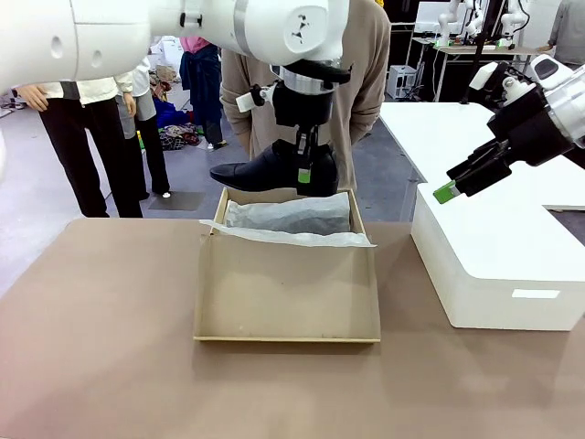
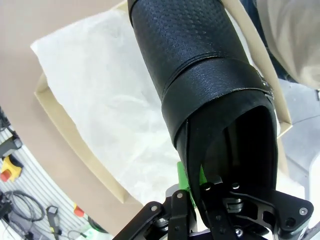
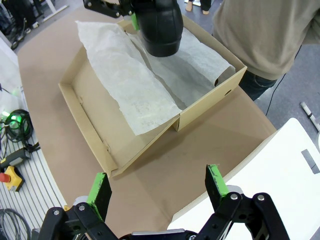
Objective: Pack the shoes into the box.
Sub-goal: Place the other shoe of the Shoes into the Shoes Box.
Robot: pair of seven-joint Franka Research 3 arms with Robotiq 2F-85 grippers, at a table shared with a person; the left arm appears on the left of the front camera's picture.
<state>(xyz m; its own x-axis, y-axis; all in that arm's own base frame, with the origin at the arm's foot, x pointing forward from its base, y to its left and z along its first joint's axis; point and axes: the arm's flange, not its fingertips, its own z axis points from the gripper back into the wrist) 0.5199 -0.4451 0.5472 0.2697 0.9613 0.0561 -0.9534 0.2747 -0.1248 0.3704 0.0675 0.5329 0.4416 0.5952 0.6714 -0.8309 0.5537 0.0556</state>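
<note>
One shiny black shoe point(image 1: 265, 169) hangs level over the back half of the brown cardboard box point(image 1: 206, 283), toe to picture left. My left gripper point(image 1: 307, 174) is shut on its heel rim, one finger inside the opening and a green pad point(image 2: 183, 175) outside. In the left wrist view the shoe point(image 2: 200, 65) hangs over white tissue paper point(image 2: 110, 110) lining the box point(image 2: 55, 115). My right gripper point(image 1: 454, 186) stands open and holds nothing, above the large white box. Its wrist view shows the gripper point(image 3: 157, 187) short of the box point(image 3: 90, 125) and the shoe point(image 3: 160, 25).
The box's flap lid point(image 1: 288, 293) lies open and flat toward me. Tissue paper point(image 1: 292, 219) spills over the hinge. A large white rounded box point(image 1: 494, 265) stands at the right. A person in a beige sweater point(image 1: 366, 82) stands right behind the box.
</note>
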